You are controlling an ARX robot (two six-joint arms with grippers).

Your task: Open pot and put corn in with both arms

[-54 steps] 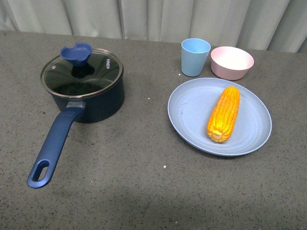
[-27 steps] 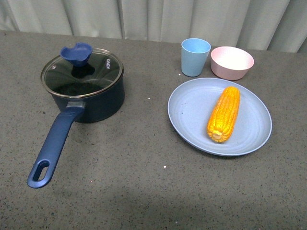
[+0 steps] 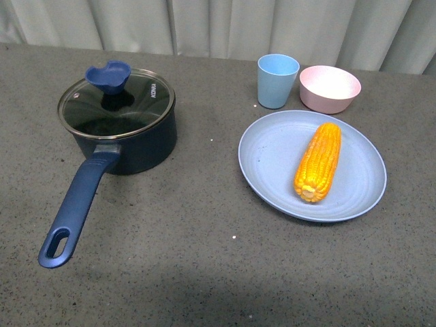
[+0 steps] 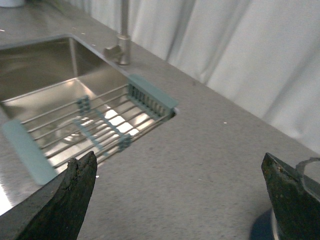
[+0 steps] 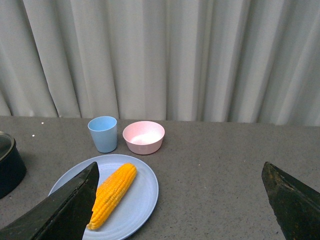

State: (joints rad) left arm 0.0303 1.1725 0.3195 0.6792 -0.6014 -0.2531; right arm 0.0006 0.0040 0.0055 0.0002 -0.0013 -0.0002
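The navy pot (image 3: 129, 136) stands at the left of the grey table with its glass lid (image 3: 116, 103) on, blue knob (image 3: 109, 75) on top, and long handle (image 3: 75, 204) pointing toward me. The corn (image 3: 318, 161) lies on a light blue plate (image 3: 272, 153) at the right; it also shows in the right wrist view (image 5: 112, 194). Neither arm shows in the front view. My left gripper (image 4: 180, 200) is open over bare counter, the pot's edge (image 4: 274, 226) by one finger. My right gripper (image 5: 180, 200) is open, apart from the corn.
A light blue cup (image 3: 277, 81) and a pink bowl (image 3: 329, 88) stand behind the plate. White curtains hang behind the table. The left wrist view shows a steel sink (image 4: 35, 65) with a rack (image 4: 90, 125) and a tap (image 4: 122, 40).
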